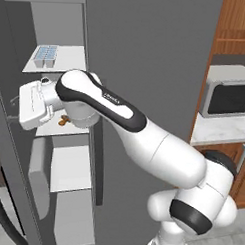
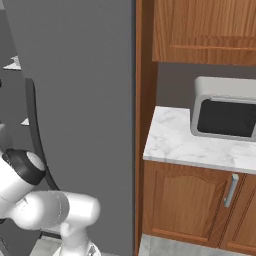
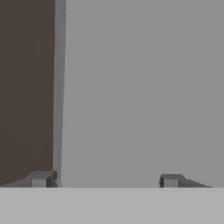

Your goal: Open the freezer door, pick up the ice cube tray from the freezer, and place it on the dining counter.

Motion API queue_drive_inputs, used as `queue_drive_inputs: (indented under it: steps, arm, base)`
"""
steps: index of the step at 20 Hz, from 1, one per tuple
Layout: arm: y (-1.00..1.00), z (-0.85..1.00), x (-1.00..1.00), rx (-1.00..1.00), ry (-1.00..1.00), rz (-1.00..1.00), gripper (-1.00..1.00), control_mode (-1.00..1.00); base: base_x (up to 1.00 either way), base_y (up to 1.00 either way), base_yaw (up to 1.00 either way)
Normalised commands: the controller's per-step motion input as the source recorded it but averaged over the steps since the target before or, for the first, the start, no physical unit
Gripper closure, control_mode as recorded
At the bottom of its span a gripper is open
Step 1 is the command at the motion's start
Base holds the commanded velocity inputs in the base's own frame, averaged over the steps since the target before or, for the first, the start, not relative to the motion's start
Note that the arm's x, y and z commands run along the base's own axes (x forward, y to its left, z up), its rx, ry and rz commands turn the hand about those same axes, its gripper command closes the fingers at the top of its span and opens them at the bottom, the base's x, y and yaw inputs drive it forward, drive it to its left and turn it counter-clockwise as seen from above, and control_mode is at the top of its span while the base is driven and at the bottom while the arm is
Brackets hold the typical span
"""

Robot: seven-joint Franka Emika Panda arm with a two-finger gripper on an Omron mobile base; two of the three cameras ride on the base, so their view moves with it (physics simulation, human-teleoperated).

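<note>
One pale-blue ice cube tray [image 1: 46, 55] sits on a white freezer shelf [image 1: 71, 60] above the wide-spread, empty claw [image 3: 105, 180]; likely light, rigid and slick, it looks best pinched across its narrow sides.

Arm [image 1: 144, 140] stretched left, gripper [image 3: 105, 180] jaws spread wide, holding nothing.

Clearly a kitchen: open grey freezer [image 1: 68, 157] at nine o'clock, microwave [image 2: 225, 115] on marble counter [image 2: 175, 142] with wooden cabinets [image 2: 200, 30] at three.
</note>
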Motion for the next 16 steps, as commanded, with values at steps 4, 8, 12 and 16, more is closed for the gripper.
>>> queue_drive_inputs:
  steps: [4, 8, 12, 16]
  arm:
    - [0.54, -0.01, 0.0, 0.0, 0.0, 0.0, -1.0, -1.0]
    - [0.44, 0.0, 0.0, 0.0, 0.0, -0.01, -1.0, -1.0]
    - [0.42, 0.0, 0.0, 0.0, 0.0, -0.03, -1.0, -1.0]
    - [0.07, 0.02, -0.11, 0.0, 0.0, -0.01, -1.0, -1.0]
  base:
    - [0.0, 0.0, 0.0]
    - [0.0, 0.0, 0.0]
    - [0.0, 0.0, 0.0]
    - [0.0, 0.0, 0.0]
